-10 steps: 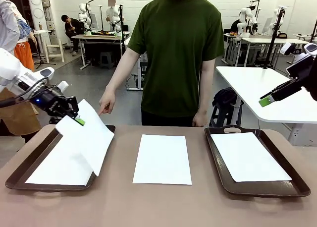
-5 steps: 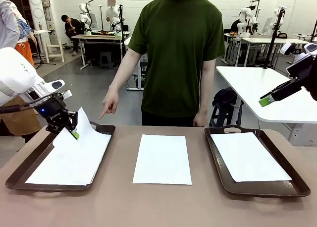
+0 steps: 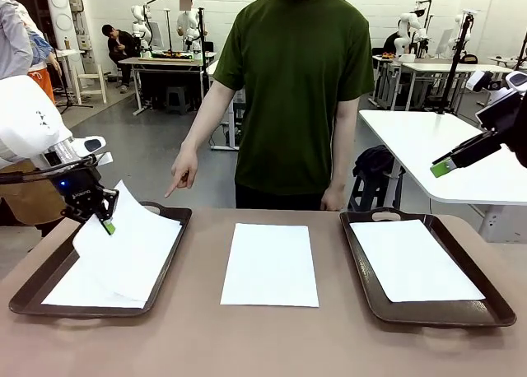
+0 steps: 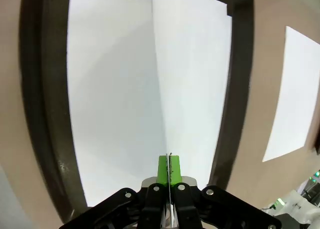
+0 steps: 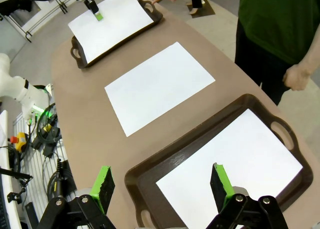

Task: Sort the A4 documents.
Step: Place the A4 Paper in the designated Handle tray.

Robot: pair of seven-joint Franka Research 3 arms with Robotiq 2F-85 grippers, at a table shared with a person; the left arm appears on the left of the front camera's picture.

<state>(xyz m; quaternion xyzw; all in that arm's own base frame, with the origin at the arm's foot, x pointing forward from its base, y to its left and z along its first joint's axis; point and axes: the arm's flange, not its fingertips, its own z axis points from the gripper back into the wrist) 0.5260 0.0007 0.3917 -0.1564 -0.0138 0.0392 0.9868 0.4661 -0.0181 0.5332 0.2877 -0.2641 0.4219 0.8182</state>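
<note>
My left gripper [image 3: 105, 221] is shut on the edge of one A4 document [image 3: 132, 247], a white sheet slanting down onto the left dark brown tray [image 3: 174, 244]. In the left wrist view the green pads [image 4: 163, 168] pinch that sheet [image 4: 195, 64] above another sheet [image 4: 110, 89] lying flat in the tray [image 4: 45, 114]. A third sheet [image 3: 269, 263] lies on the table's middle. The right tray [image 3: 494, 309] holds a sheet [image 3: 414, 258]. My right gripper [image 3: 445, 167] hangs open high at the right, above that tray [image 5: 150, 171] and its sheet [image 5: 235, 174].
A person in a green shirt stands at the far side, one hand [image 3: 181, 175] pointing a finger at the left tray's far corner. The other hand [image 5: 296, 78] hangs by the table edge. Bare brown tabletop [image 3: 263, 344] runs along the front.
My left gripper has moved left and down with its sheet, which now droops lower over the left tray. The right arm has not moved.
</note>
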